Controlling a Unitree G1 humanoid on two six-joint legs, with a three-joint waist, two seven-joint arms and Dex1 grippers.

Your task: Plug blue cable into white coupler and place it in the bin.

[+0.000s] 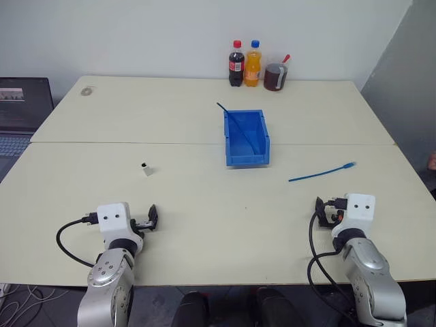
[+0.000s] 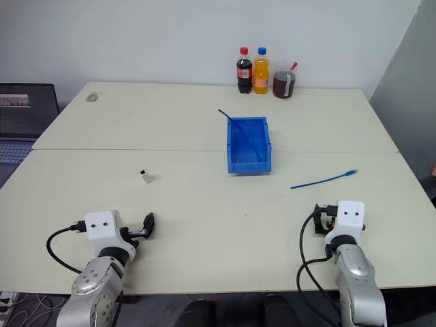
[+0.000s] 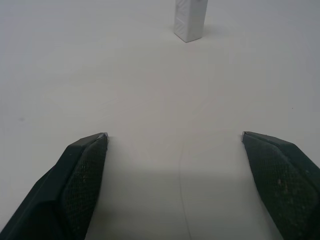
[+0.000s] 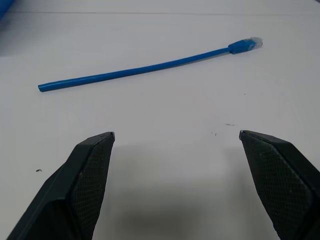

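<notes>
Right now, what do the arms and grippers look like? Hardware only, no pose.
Both arms have silver-grey metallic forearms ending in white boxy wrist housings, each with two small dark dots. Looping black cables run along each arm. The left gripper and right gripper each have two black, wedge-shaped fingers with finely cross-hatched inner faces.

The blue cable (image 1: 320, 174) lies flat right of the open blue bin (image 1: 246, 155); the tiny white coupler (image 1: 146, 169) stands upright, well left.

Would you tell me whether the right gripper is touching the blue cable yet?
Apart. In the right wrist view, bare table separates the open right gripper from the blue cable lying ahead of its fingers.
</notes>
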